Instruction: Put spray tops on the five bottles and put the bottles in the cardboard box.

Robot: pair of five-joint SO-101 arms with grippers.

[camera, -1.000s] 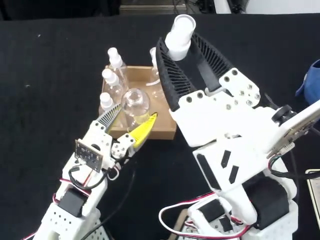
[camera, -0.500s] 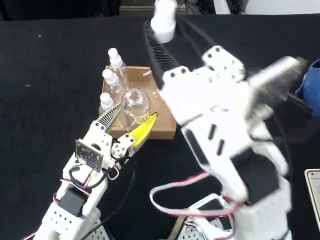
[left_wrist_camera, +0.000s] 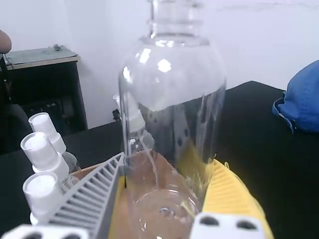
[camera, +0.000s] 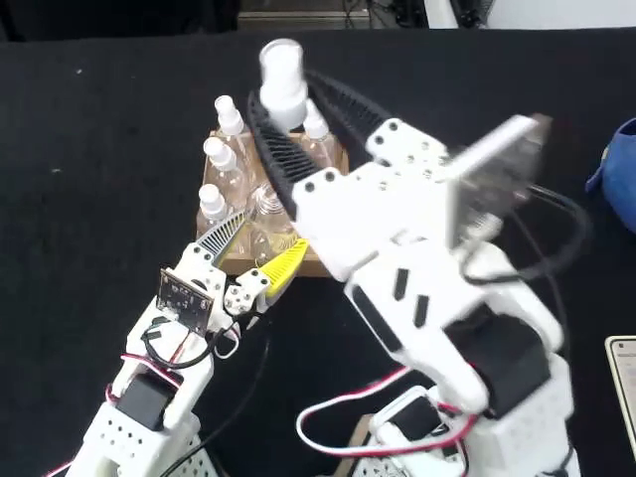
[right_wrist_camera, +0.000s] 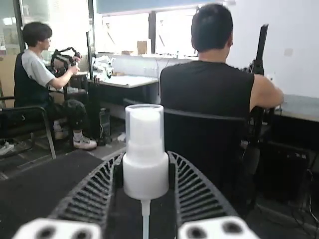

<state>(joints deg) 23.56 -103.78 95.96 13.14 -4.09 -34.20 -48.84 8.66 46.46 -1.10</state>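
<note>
L gripper [camera: 260,237] shut round topless clear bottle [camera: 266,211] at box [camera: 338,154]. R gripper [camera: 288,97] pinches spray top [camera: 281,70] above it. 4 capped bottles [camera: 219,154] in box.

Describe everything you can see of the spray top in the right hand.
The spray top is white, plastic by its look: a narrow cylindrical cap above a wider collar, with a thin dip tube hanging from it. It stands upright, on no bottle, clamped at the collar between the black ribbed fingers of the right hand.
</note>
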